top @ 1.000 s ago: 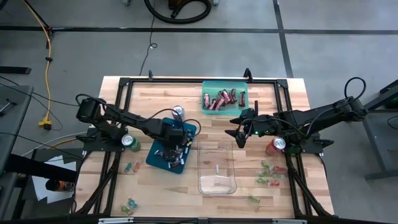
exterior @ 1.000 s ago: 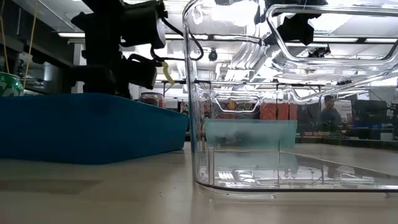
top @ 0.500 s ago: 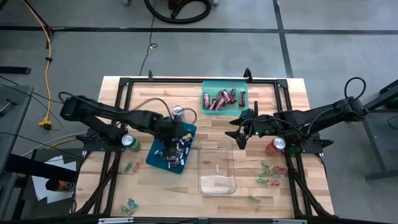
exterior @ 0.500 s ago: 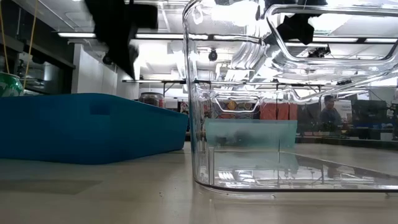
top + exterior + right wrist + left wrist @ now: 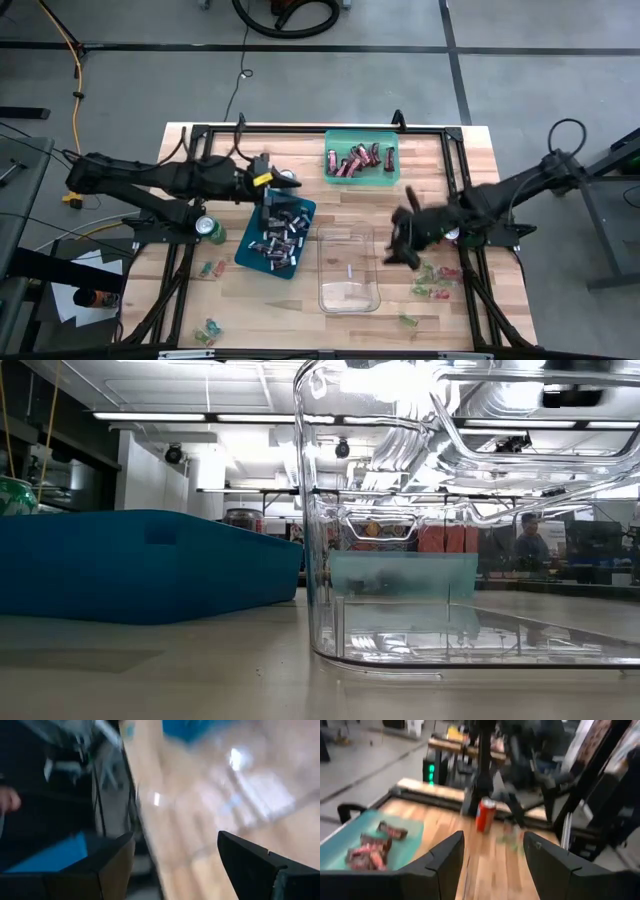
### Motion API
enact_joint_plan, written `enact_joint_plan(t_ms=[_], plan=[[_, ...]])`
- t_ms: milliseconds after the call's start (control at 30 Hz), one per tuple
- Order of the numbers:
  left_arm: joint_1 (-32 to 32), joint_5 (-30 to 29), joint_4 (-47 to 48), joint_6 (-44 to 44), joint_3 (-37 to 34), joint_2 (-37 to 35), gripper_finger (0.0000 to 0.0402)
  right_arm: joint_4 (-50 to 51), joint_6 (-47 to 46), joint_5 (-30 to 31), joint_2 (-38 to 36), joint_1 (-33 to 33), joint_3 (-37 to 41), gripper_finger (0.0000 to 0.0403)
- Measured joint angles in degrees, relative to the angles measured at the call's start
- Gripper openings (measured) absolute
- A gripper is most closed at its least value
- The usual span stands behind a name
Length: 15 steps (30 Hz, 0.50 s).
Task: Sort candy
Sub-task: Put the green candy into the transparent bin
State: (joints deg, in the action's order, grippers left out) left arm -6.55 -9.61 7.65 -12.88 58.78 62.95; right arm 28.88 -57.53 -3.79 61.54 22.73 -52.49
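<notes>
High view: right hand, fingers apart and empty, sits just left of the loose green-and-red candy at the surface's near right, closer than the left hand, also apart.

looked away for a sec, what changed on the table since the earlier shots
The left gripper opened and pulled back from over the blue tray toward its far edge, nothing held between its fingers. The right gripper swung from beside the teal tray down toward the loose candy right of the clear bin, open throughout. Trays, bin and cans kept their places.
</notes>
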Motion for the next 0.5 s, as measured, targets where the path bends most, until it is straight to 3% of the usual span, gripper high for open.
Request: enact_joint_plan(t_ms=[167, 300, 500], plan=[[0.02, 0.00, -1.50, 0.02, -0.79, -0.23, 0.0193, -0.24, -11.42, 1.82, 5.83, 12.77, 0.17, 0.0279], [0.24, 0.00, -1.24, 0.04, -0.79, 0.31, 0.0193, 2.17, -17.77, 0.93, 13.89, 18.63, -2.02, 0.0279], [0.33, -0.02, -1.41, 1.36, -0.81, 0.23, 0.0193, 17.23, -9.98, -0.81, 29.68, 21.24, -15.10, 0.0279]])
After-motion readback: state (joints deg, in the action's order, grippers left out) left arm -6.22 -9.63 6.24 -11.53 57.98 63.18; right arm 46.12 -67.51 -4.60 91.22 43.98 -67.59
